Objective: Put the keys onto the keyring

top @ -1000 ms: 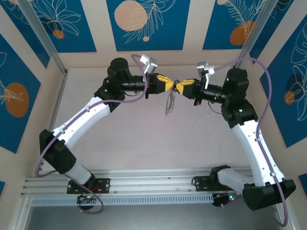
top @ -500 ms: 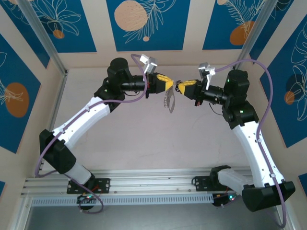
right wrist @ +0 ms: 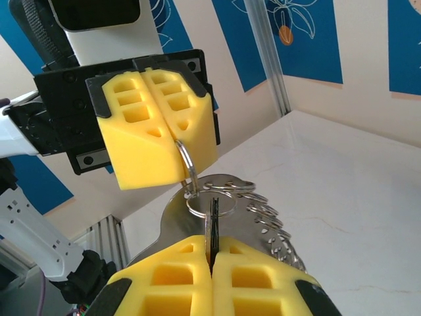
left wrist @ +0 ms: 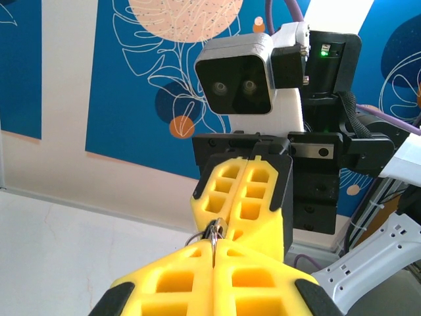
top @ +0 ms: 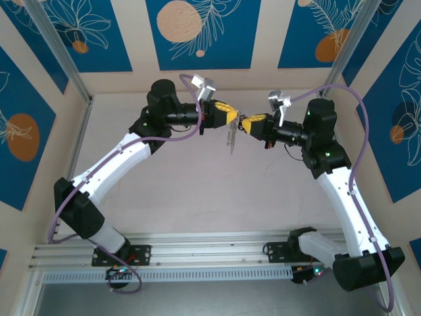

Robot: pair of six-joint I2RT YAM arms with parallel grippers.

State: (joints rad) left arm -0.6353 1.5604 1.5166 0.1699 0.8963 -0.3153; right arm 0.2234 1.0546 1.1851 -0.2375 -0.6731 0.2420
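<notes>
Both grippers meet tip to tip above the middle of the table. My left gripper [top: 231, 117] is shut on a split ring [right wrist: 187, 160] of the keyring [top: 232, 139], a flat silvery plate [right wrist: 241, 224] with several small rings along one side, which hangs below it. In the left wrist view the left gripper [left wrist: 215, 247] pinches that thin ring edge-on. My right gripper [top: 247, 124] [right wrist: 212, 249] is shut on the key [right wrist: 212, 220], a thin blade with a black head seen edge-on. Its tip stands at a small ring [right wrist: 210, 205] on the plate.
The right arm's wrist camera [left wrist: 237, 76] and its yellow fingers [left wrist: 247, 197] face the left wrist view closely. Metal corner posts [top: 62, 59] [top: 352, 39] and blue-patterned walls bound the white table [top: 197, 191]. The base rail [top: 210, 253] runs along the near edge.
My right gripper has moved a little down. The hanging keyring has swung slightly. The left arm has held still.
</notes>
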